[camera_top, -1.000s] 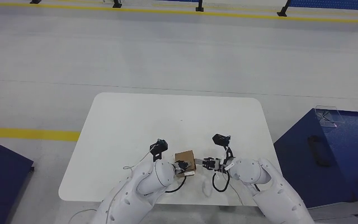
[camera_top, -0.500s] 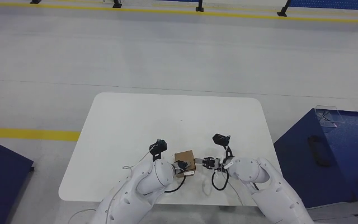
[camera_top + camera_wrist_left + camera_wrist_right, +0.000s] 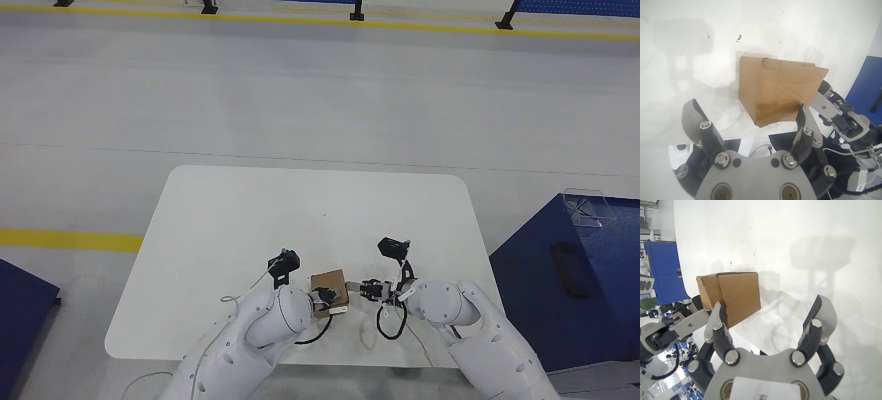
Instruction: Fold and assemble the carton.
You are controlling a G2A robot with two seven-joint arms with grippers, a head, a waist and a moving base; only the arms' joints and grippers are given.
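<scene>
Judging from the top view, looks like the shaping step, with the folding largely done and the closing not yet finished: carton (image 3: pixel 330 287) upright on the table (image 3: pixel 300 210) near its front edge, flanked by the left gripper (image 3: pixel 322 299) and the right gripper (image 3: pixel 368 290), one at each side. Probably calls next for an inward press from both sides at once, gentle and even, to keep the light box from skidding toward the edge or crumpling. Turning to the left wrist view, shows the left gripper (image 3: pixel 746 107) spread wide with nothing held; one fingertip (image 3: pixel 803 113) at the near lower edge of the carton (image 3: pixel 778 87), touching or just short of it, cannot tell which; the other finger apart from the box, over bare table. Shows too the right gripper (image 3: pixel 823 95) farther off, at the opposite corner of the box and partly hidden behind it. Moving to the right wrist view, finds the right gripper (image 3: pixel 768 306) also wide open and gripping nothing; one fingertip (image 3: pixel 720 310) across the ragged seam on the face of the carton (image 3: pixel 742 291) turned toward the camera, seemingly in contact though not surely; the other finger well apart, over bare table. Beyond, the left gripper (image 3: pixel 696 308) close beside the far side wall of the box.
</scene>
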